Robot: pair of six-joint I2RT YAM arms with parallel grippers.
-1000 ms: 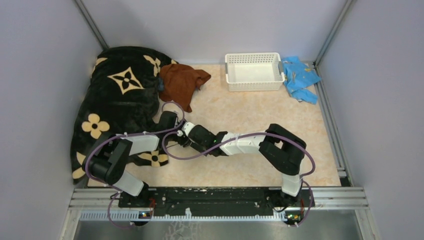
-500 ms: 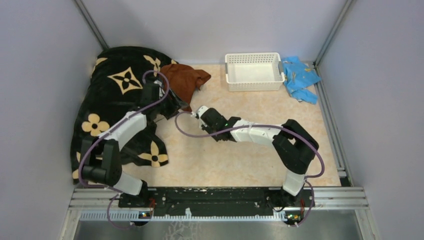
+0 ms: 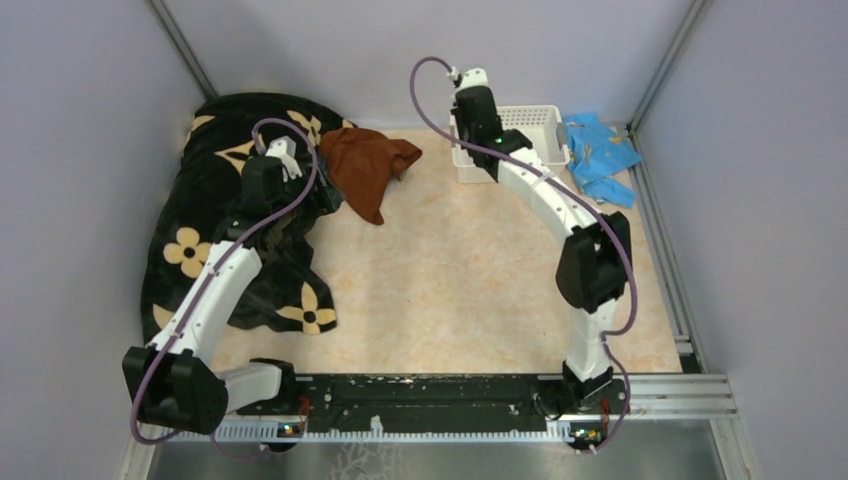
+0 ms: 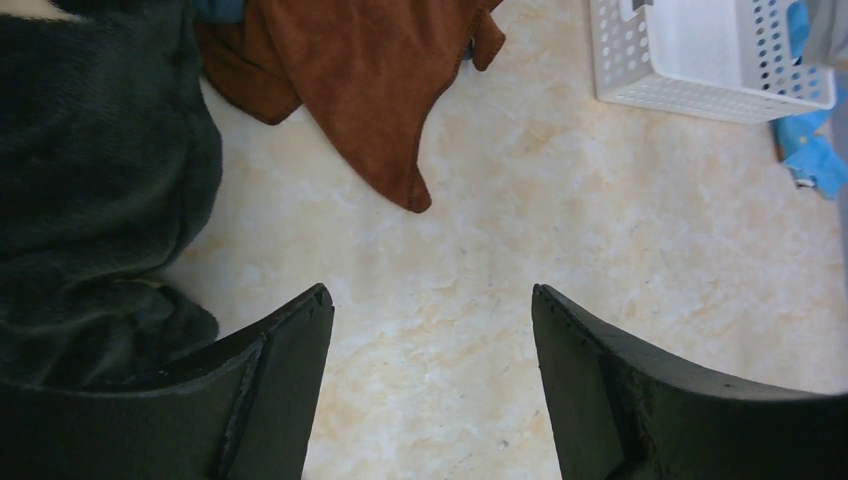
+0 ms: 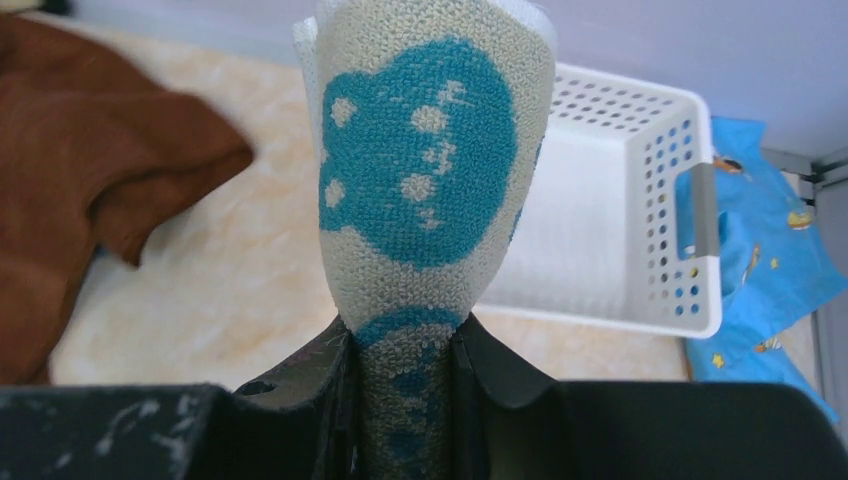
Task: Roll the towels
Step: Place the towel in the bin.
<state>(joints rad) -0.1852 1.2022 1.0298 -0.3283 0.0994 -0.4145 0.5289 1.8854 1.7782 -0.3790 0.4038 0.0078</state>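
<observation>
- Top external view: my bench [image 3: 470,280] has the big black blanket [image 3: 215,215] on its left.
- White basket [image 3: 530,172] at the back.
- Rust-brown towel [image 3: 365,170] lies crumpled beside the blanket. It looks soft and floppy, so I would grab a corner.
- Little teal-and-white towel [image 5: 430,170] looks light. My right claw [image 5: 405,345] pinches it, up by the basket.
- My left claw [image 4: 432,305] gapes wide, holding nothing.

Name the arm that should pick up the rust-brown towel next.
Left. The left gripper is open and empty, close to the rust-brown towel. The right gripper is shut on the teal-and-white towel, near the white basket.
</observation>
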